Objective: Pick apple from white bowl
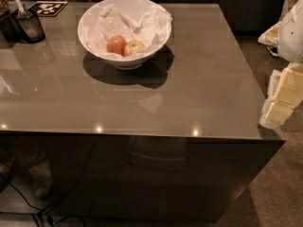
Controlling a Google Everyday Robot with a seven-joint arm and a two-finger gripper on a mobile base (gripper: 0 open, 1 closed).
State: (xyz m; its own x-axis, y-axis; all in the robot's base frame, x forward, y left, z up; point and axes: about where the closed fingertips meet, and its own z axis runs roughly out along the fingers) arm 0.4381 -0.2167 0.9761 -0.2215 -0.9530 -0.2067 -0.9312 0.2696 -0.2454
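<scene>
Pincer (279, 105) hung off the tabletop's (189, 89) three o'clock edge, partly cut off by the frame; whether it was open or holding anything could not be told. The apple (135, 47) lay well apart toward its ten o'clock, inside the white bowl (90, 18), touching a redder apple (115, 44) at nine o'clock, crumpled paper (109, 22) hiding its base.

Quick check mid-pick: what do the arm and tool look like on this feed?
The tool sits at the right edge, beside the table: pale cream-yellow blocky segments with whitish edging on the left side. Above it, the arm is a smooth, rounded white shell. No cables or markings show on either.
</scene>
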